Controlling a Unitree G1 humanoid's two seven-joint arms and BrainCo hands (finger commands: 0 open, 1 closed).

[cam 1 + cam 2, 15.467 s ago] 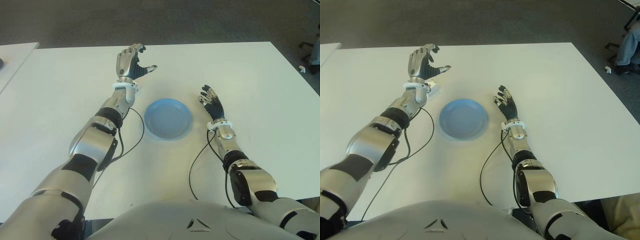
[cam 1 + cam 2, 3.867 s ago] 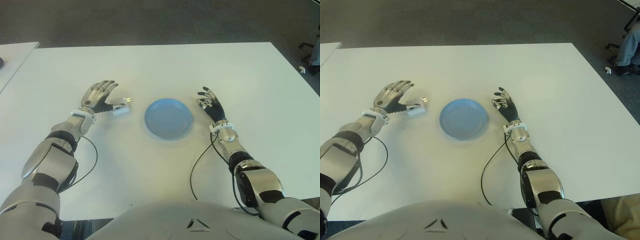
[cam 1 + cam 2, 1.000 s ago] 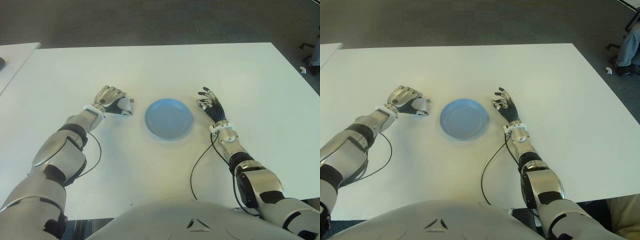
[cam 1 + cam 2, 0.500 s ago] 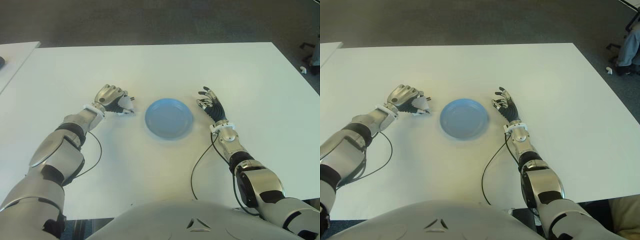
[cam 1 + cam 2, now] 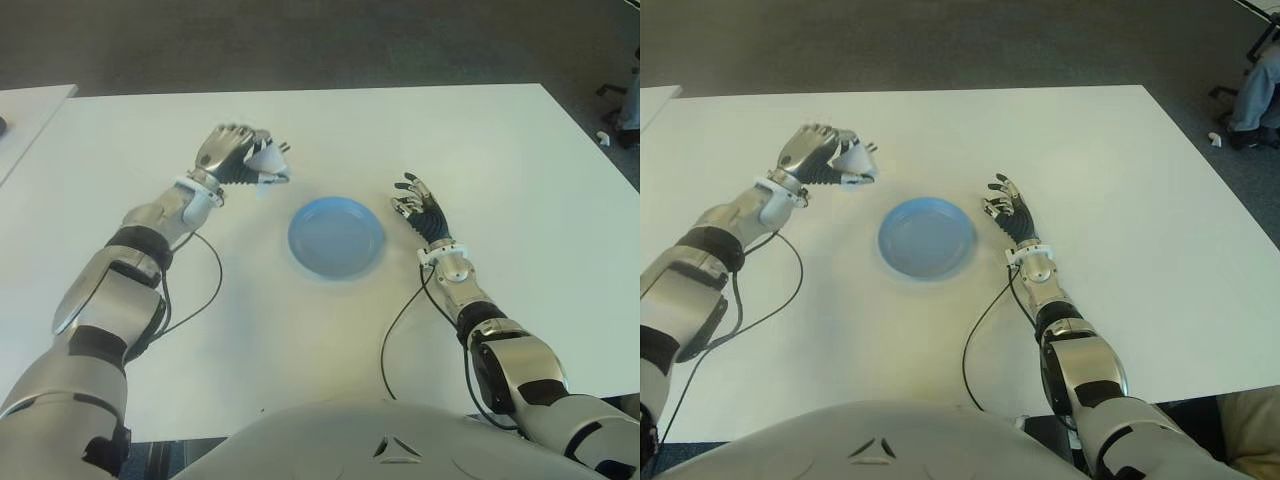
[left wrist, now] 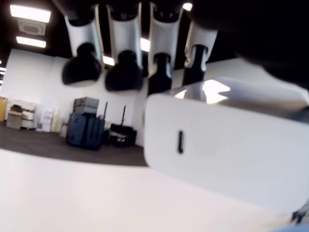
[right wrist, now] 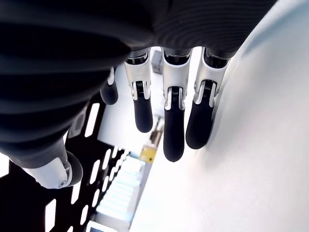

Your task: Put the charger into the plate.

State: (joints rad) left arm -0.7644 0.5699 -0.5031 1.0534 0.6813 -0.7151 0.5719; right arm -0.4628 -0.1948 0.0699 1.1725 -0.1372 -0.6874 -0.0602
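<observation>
My left hand [image 5: 240, 158] is raised above the white table [image 5: 500, 160], up and to the left of the blue plate [image 5: 336, 237]. Its fingers are curled around a white charger [image 5: 265, 164] with metal prongs pointing to the right. In the left wrist view the charger [image 6: 227, 130] fills the right part of the frame as a white block with a small slot, and the fingertips [image 6: 123, 72] curl over it. The plate sits flat in the middle of the table with nothing in it. My right hand [image 5: 420, 205] shows just right of the plate, its fingers [image 7: 171, 121] spread and holding nothing.
Black cables [image 5: 395, 330] trail from both wrists across the near part of the table. A second table's corner [image 5: 30, 100] shows at the far left. A chair base [image 5: 1240, 100] and a person's leg stand on the floor at the far right.
My left hand has lifted off the table with the charger and moved farther away and slightly toward the plate. The right hand has stayed still.
</observation>
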